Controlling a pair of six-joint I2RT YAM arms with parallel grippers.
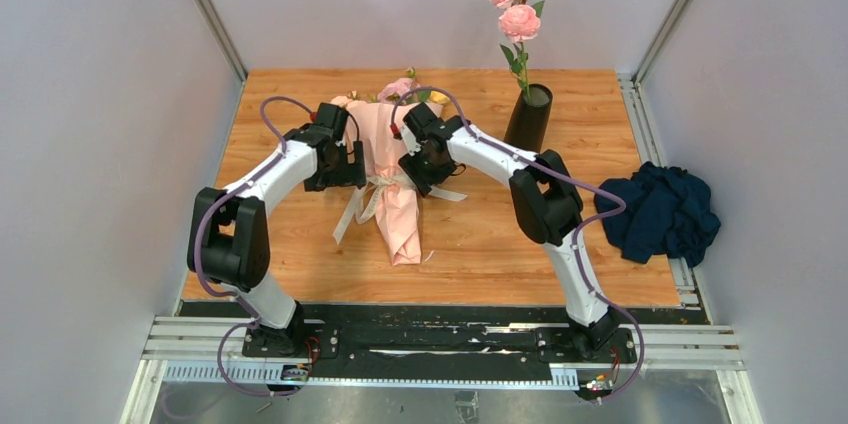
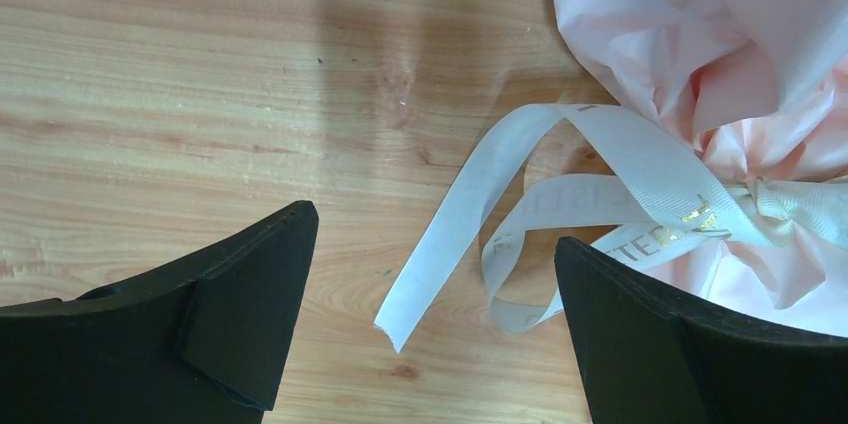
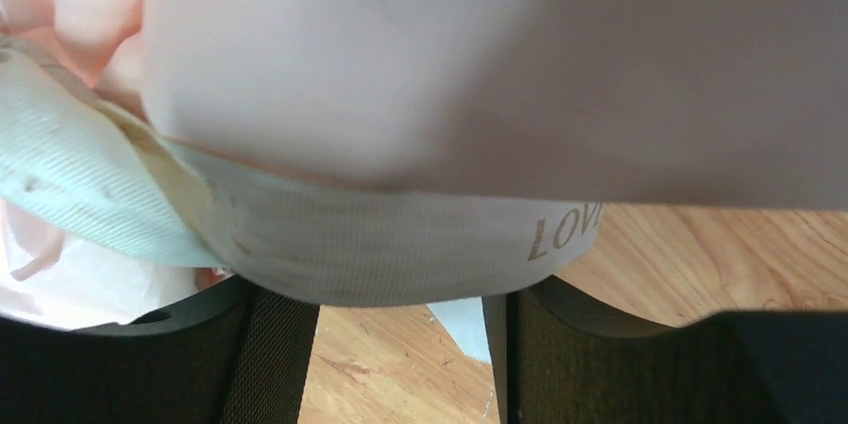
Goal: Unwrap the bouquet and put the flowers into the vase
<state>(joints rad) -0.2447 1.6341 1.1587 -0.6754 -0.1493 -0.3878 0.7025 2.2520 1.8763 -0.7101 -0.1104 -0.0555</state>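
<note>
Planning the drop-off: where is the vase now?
In the top view, the vase stands near the table's back edge, beyond the right arm, right of the bouquet.

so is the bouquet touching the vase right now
Apart. The top view shows a strip of bare table between the bouquet and the vase, which stands well off to its right.

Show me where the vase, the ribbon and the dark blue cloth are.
vase (image 1: 528, 119): top view, black side wall.
ribbon (image 2: 650, 159): left wrist view, looped band.
dark blue cloth (image 1: 660, 212): top view, its middle.
</note>
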